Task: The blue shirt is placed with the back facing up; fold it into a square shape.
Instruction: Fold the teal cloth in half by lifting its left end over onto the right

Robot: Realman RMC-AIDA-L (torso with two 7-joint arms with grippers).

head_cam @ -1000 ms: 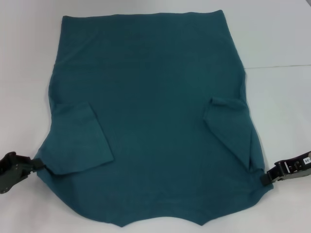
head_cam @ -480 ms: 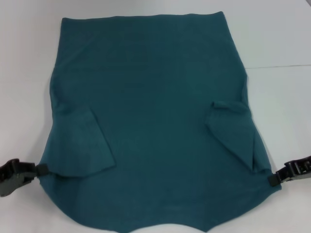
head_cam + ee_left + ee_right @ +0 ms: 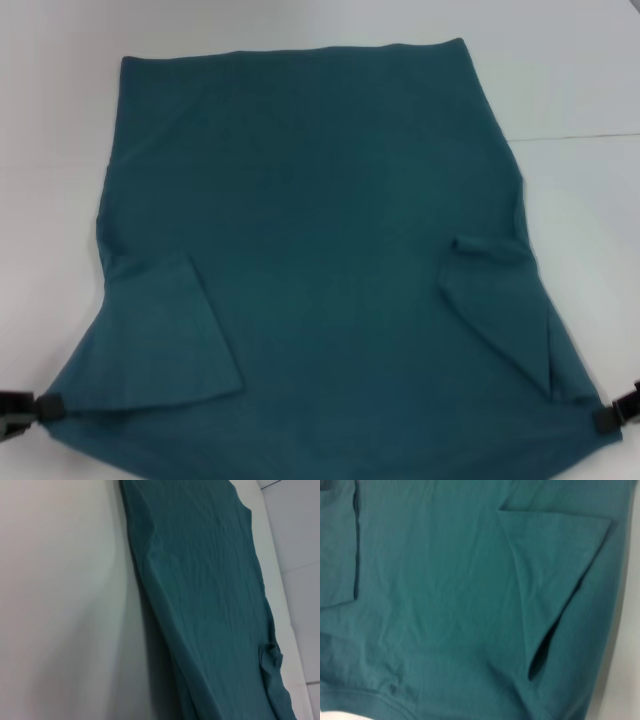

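The blue shirt (image 3: pixel 320 230) lies flat on the white table, plain side up, with its hem at the far end. Both sleeves are folded inward, the left one (image 3: pixel 165 340) and the right one (image 3: pixel 500 310). My left gripper (image 3: pixel 40 408) pinches the shirt's near left corner at the picture's bottom edge. My right gripper (image 3: pixel 606 420) pinches the near right corner. The shirt's near edge is out of the head view. The shirt crosses the left wrist view (image 3: pixel 210 590) and fills the right wrist view (image 3: pixel 445 605). No lettering shows.
The white table (image 3: pixel 580 80) surrounds the shirt on the left, right and far sides. A thin seam line (image 3: pixel 580 136) crosses the table to the right of the shirt.
Both grippers have moved toward me and a little outward, dragging the shirt's near corners along. The whole shirt has slid nearer and its near edge has left the view.
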